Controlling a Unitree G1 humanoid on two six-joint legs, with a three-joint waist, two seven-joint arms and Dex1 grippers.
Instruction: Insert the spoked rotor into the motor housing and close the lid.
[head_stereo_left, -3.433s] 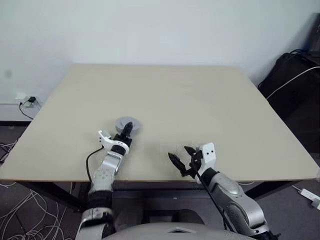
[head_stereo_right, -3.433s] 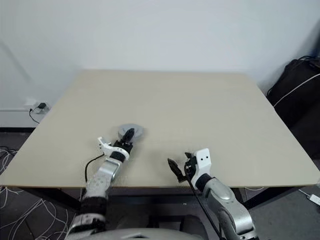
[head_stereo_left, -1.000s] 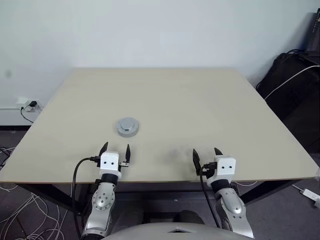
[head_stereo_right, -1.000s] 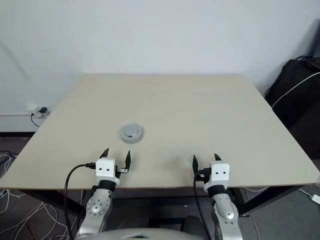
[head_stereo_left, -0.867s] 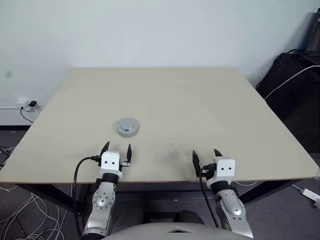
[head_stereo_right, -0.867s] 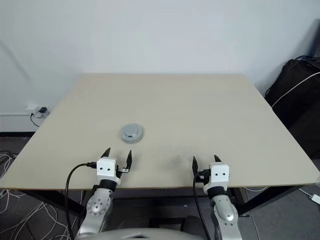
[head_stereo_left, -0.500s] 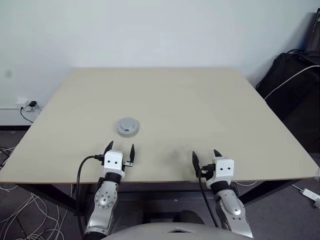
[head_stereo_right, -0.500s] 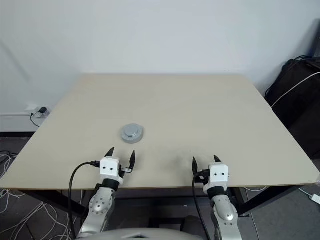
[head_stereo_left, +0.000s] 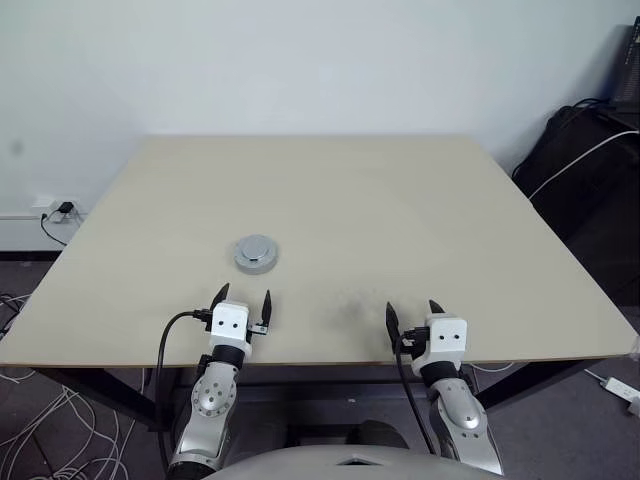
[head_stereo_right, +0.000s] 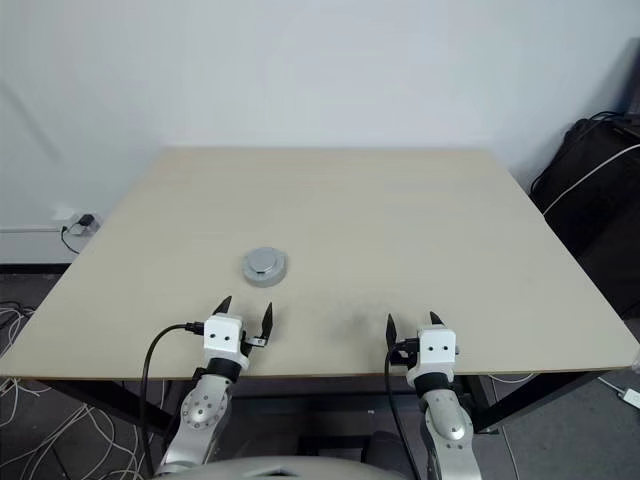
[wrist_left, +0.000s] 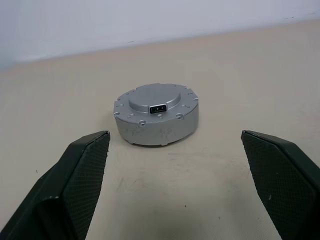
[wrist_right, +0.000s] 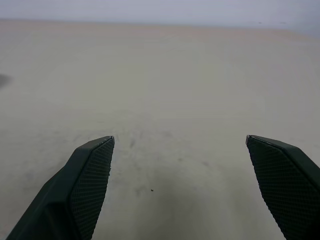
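Note:
A shiny silver round lid (head_stereo_left: 257, 253) with a raised centre lies flat on the beige table (head_stereo_left: 360, 200), left of the middle. In the left wrist view the lid (wrist_left: 156, 113) shows as a low puck with small screws around its rim. The spoked rotor and the motor housing are hidden. My left gripper (head_stereo_left: 243, 296) hovers open at the near table edge, pointing at the lid and a short way from it. Over the near edge to the right, my right gripper (head_stereo_left: 411, 309) stands open with nothing between its fingers (wrist_right: 90, 175).
A dark bag (head_stereo_left: 585, 160) with a white cable stands on the floor past the table's right side. Loose cables (head_stereo_left: 40, 420) and a wall socket (head_stereo_left: 60, 203) lie to the left. Bare tabletop stretches behind and right of the lid.
Since the oldest frames the left gripper has drawn back from the lid to the near edge, and the right gripper has turned level. Over the last second nothing has visibly moved.

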